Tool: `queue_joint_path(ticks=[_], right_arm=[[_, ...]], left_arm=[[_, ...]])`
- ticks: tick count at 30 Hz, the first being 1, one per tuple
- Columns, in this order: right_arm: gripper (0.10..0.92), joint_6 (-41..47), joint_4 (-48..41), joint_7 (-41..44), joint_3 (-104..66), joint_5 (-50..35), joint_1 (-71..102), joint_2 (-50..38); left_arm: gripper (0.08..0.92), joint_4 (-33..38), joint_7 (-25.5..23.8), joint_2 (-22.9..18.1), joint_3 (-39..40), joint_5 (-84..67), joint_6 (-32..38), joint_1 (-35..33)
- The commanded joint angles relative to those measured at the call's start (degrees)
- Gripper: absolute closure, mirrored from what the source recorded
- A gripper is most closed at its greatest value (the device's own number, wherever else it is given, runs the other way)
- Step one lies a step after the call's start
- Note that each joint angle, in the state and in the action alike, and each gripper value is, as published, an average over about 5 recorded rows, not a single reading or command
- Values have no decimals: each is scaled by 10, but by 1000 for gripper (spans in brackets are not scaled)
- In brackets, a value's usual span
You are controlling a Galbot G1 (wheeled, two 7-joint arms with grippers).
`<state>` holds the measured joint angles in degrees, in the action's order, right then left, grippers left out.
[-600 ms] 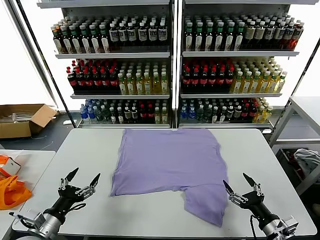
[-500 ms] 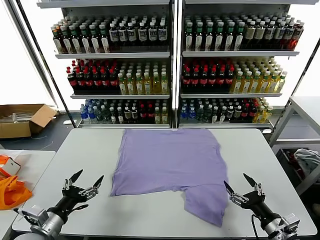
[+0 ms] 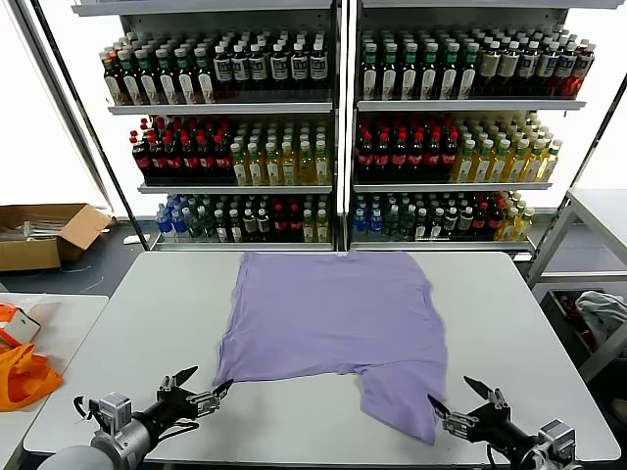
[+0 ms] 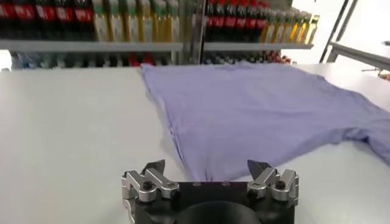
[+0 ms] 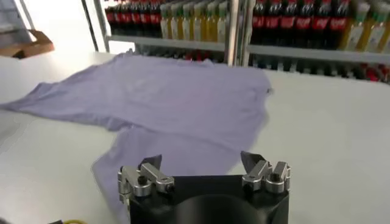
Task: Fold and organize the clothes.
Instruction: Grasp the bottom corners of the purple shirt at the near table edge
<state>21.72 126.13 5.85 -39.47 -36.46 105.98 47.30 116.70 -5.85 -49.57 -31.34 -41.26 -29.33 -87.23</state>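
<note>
Both pincers gape empty | left pincer (image 3: 196, 394) | right pincer (image 3: 457, 409) arm cut off | lavender T-shirt (image 3: 333, 318) near sleeve folded, print unseen | desk (image 3: 137, 323)

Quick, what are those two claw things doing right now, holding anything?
Left gripper: jaws open, holding nothing, near the T-shirt's corner.
Right gripper: jaws open, holding nothing.

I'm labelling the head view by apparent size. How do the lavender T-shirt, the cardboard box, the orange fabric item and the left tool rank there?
1. Lavender T-shirt, by far.
2. Cardboard box.
3. Orange fabric item and the open left tool: they look alike, and the tool is nearer the camera, so no ranking.
</note>
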Motion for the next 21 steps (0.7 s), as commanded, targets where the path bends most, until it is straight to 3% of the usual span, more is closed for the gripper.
queue_joint_path(ticks=[1,9,13,21], right_arm=[[203,30,16,-26,31,-2,24,0],[221,34,17,-31,42,-1,27,10],[316,37,13,-37,56,6,16,19],[549,43,-5,-56,99,7,-40,37]], left_arm=[[177,-18,13,10,23,-19,-30,46],[177,-46,13,2,43,-16,-26,83],[200,-53,8,-2,58,-9,-21,90],[415,-66,2,-8,78,2,-16,98]])
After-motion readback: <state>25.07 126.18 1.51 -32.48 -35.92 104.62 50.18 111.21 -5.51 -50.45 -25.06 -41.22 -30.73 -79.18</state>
